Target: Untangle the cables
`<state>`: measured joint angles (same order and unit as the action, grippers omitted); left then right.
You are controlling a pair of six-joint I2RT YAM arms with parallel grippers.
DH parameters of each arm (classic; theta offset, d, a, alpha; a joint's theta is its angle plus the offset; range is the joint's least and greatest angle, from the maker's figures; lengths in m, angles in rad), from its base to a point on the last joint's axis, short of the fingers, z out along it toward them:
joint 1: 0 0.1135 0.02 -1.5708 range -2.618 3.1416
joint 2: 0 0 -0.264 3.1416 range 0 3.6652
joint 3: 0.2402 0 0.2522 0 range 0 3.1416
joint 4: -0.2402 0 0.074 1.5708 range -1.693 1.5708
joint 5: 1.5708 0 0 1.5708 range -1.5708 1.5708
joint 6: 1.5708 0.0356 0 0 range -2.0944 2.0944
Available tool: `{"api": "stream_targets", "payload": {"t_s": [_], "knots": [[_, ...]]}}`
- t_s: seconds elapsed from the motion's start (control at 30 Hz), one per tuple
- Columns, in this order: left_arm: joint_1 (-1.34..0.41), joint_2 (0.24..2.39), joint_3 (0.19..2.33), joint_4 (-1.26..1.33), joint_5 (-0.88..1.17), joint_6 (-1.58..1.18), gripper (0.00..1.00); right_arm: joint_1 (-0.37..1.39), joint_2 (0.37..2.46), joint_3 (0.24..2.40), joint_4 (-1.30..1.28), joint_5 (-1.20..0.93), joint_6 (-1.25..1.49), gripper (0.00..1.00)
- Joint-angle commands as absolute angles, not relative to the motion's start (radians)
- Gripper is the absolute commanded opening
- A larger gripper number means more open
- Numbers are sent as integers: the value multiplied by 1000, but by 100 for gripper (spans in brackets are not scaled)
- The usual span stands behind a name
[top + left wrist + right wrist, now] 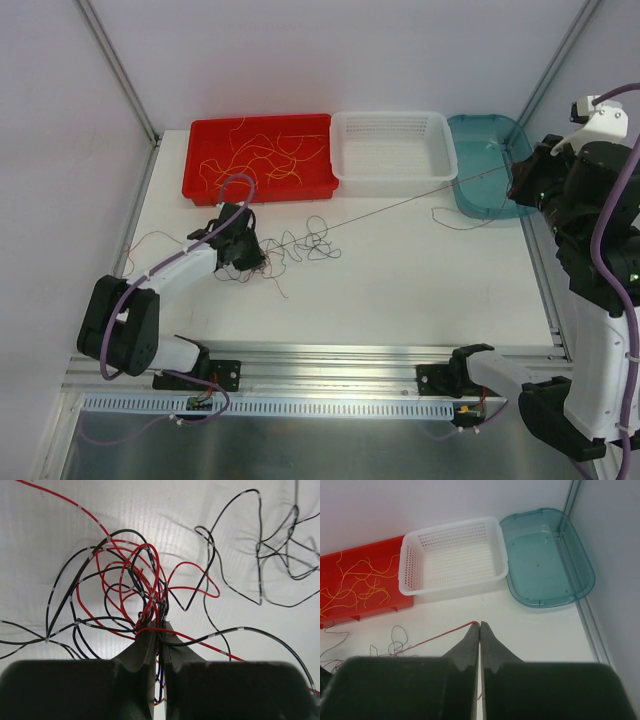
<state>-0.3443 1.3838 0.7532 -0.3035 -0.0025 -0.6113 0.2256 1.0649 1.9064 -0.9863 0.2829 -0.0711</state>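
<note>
The cables (145, 592) are red and black, the black ones ringed with pale bands. The tray (200, 188) is red, its wires (262, 151) yellow-orange. The basket (395, 185) is white, holed in a grid; the tub (490, 150) clear teal.

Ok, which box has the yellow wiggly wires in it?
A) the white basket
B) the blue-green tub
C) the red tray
C: the yellow wires lie spread inside the red tray, while the white basket and the blue-green tub show none.
</note>
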Motion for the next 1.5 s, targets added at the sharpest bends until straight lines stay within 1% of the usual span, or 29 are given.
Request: {"api": "stream_targets", "payload": {"t_s": [0.0, 0.1, 0.17, 0.23, 0.27, 0.33, 0.37, 0.43, 0.47, 0.53, 0.57, 0.63, 0.67, 0.7, 0.73, 0.77, 0.8, 0.83, 0.87, 0.93, 1.0, 1.03, 1.07, 1.13, 1.17, 1.2, 1.33, 1.37, 1.47], "knots": [[-284, 1368, 699, -436, -138, -620, 3, 173, 1069, 2071, -863, 569, -130, 1], [-284, 1339, 704, -439, -117, -598, 4, 158, 1109, 2103, -906, 555, -117, 1], [-285, 1292, 713, -439, -71, -568, 4, 158, 1123, 2065, -969, 496, -97, 1], [-288, 1241, 742, -436, -2, -539, 3, 156, 1106, 1964, -997, 407, -48, 1], [-307, 1226, 755, -436, 27, -497, 2, 156, 1086, 1803, -986, 373, -26, 1], [-337, 1188, 791, -439, 73, -459, 2, 156, 1028, 1625, -918, 310, 43, 1], [-374, 1178, 804, -439, 89, -437, 2, 156, 972, 1441, -895, 283, 67, 1], [-437, 1166, 836, -436, 104, -436, 3, 155, 931, 1291, -848, 264, 116, 1], [-510, 1169, 845, -437, 97, -443, 4, 156, 914, 1190, -844, 261, 130, 4], [-572, 1196, 870, -436, 89, -465, 6, 156, 914, 1105, -842, 281, 147, 8], [-601, 1209, 876, -431, 86, -500, 7, 156, 916, 1074, -842, 287, 153, 18], [-666, 1250, 887, -422, 83, -537, 18, 156, 917, 997, -824, 264, 141, 36], [-684, 1262, 891, -410, 75, -566, 25, 158, 922, 982, -819, 244, 132, 52], [-699, 1285, 896, -410, 68, -578, 33, 163, 922, 965, -805, 218, 121, 58], [-730, 1295, 906, -407, 64, -590, 47, 169, 922, 957, -796, 154, 112, 65], [-741, 1301, 914, -408, 71, -606, 53, 178, 920, 951, -782, 122, 97, 66], [-750, 1305, 926, -408, 74, -614, 61, 214, 913, 947, -755, 88, 91, 67], [-759, 1302, 930, -408, 77, -618, 75, 236, 911, 934, -740, 37, 92, 68], [-761, 1296, 931, -408, 80, -633, 82, 262, 907, 928, -727, 20, 118, 68], [-761, 1260, 925, -410, 66, -644, 89, 346, 894, 895, -666, -35, 150, 68], [-759, 1211, 910, -416, 22, -652, 89, 432, 893, 865, -590, -43, 219, 68], [-758, 1197, 904, -432, 6, -655, 87, 461, 894, 851, -557, -43, 241, 68], [-747, 1181, 896, -440, 5, -663, 81, 494, 900, 827, -528, -37, 261, 68], [-723, 1158, 867, -457, -14, -667, 73, 590, 940, 815, -447, -19, 304, 66], [-694, 1157, 856, -459, -5, -670, 65, 619, 959, 810, -419, -12, 314, 66], [-678, 1160, 847, -459, -2, -670, 63, 677, 978, 808, -363, -8, 325, 65], [-652, 1193, 813, -457, 37, -670, 59, 802, 1113, 818, -207, -17, 347, 60], [-653, 1206, 816, -457, 47, -664, 59, 822, 1174, 824, -184, -21, 354, 59], [-652, 1258, 827, -451, 63, -660, 57, 876, 1261, 833, -74, -60, 371, 58]]}}
